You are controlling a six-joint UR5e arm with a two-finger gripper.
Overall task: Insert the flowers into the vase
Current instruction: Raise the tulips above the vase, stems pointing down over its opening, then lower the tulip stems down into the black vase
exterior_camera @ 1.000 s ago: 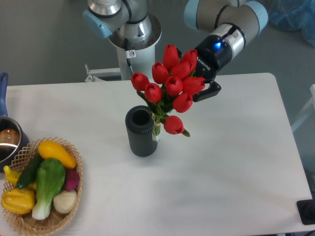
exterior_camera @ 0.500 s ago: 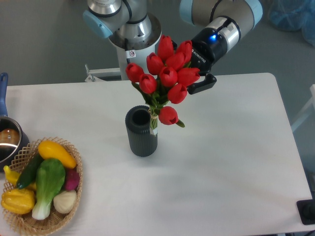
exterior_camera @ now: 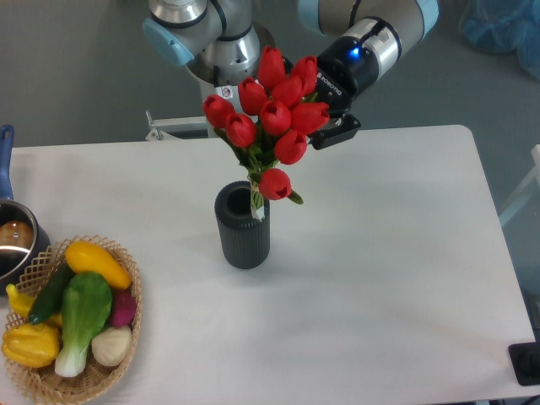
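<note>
The flowers (exterior_camera: 272,118), a bunch of red tulips on green stems, hang tilted above the table, heads up and to the right, stem ends down at the right rim of the vase. The vase (exterior_camera: 242,224) is a dark ribbed cylinder standing upright near the table's middle, its round mouth showing. My gripper (exterior_camera: 325,126) reaches in from the upper right behind the tulip heads and is shut on the flowers; one dark finger (exterior_camera: 336,132) pokes out to the right, the rest is hidden by blooms. Whether the stem tips are inside the mouth is unclear.
A wicker basket (exterior_camera: 117,350) of colourful vegetables sits at the front left corner. A metal pot (exterior_camera: 15,240) with a blue handle stands at the left edge. The arm's base (exterior_camera: 221,59) rises behind the table's back edge.
The gripper has carried the flowers up and to the left; the stem ends have shifted from beside the vase's right side to its rim.
</note>
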